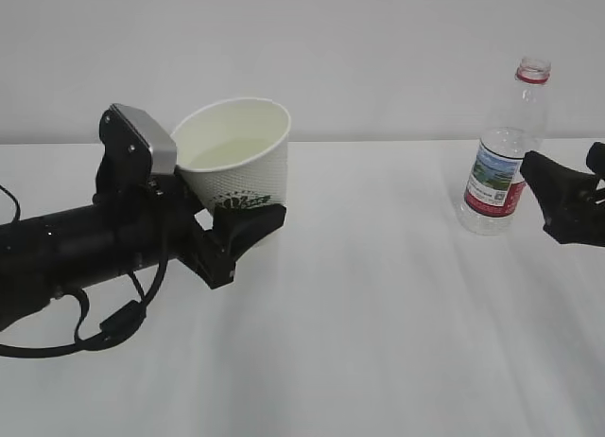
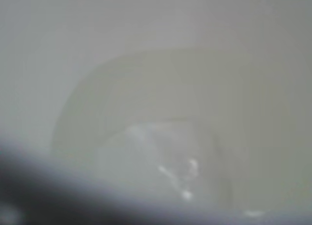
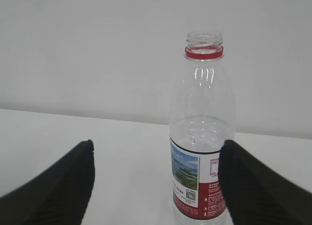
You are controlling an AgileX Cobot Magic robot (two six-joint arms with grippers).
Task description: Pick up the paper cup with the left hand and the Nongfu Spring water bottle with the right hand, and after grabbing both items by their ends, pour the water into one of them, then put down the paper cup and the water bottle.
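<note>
The paper cup (image 1: pixel 236 158), white with a green logo, hangs tilted above the table. My left gripper (image 1: pixel 248 218) is shut on its lower end. Clear water (image 1: pixel 222 153) lies inside it. The left wrist view is blurred and shows only the cup's cream inside (image 2: pixel 161 88) with glints on the water (image 2: pixel 170 174). The Nongfu Spring water bottle (image 1: pixel 501 172) stands upright and uncapped on the table at the right. My right gripper (image 1: pixel 560 163) is open just right of it, not touching. In the right wrist view the bottle (image 3: pixel 202 118) stands by the right finger of that gripper (image 3: pixel 157 144).
A white tabletop (image 1: pixel 378 342) runs under both arms, with a plain pale wall (image 1: pixel 378 59) behind. The left arm's black body and cables (image 1: pixel 85 257) stretch over the table's left side.
</note>
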